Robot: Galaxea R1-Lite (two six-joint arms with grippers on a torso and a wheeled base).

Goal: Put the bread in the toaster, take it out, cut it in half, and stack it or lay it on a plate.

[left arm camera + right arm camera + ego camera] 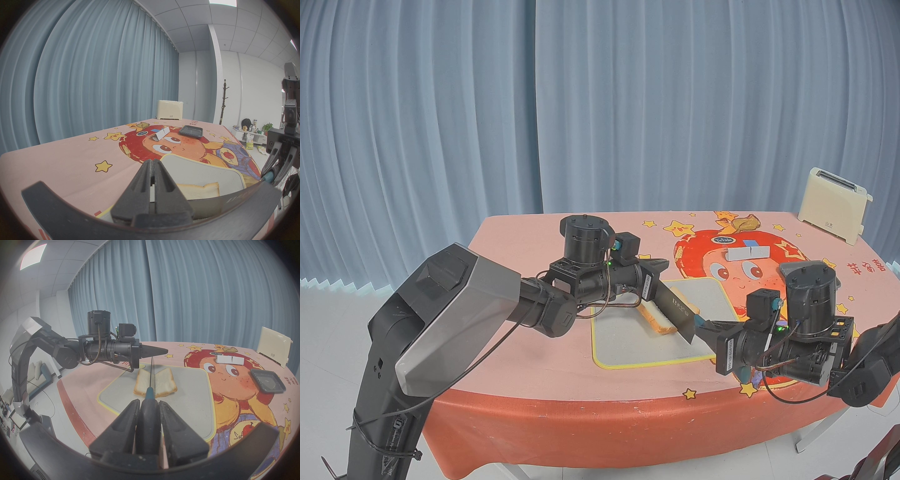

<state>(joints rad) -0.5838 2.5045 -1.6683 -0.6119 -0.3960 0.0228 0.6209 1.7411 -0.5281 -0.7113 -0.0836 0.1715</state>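
The knife (675, 309) in the right gripper (705, 326) lay across the bread (657, 320), barring the middle of the cutting board (625, 344). The left gripper (664, 267) crowded the bread's far side. The board's near left part and the table (512, 244) to its left lay open. A white block (747, 252), black tray (267, 380) and toaster (834, 205) occupied the far right.

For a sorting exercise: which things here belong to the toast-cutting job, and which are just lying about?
Job: bread, knife, board, toaster, tray.
Lying about: white block, coat stand.
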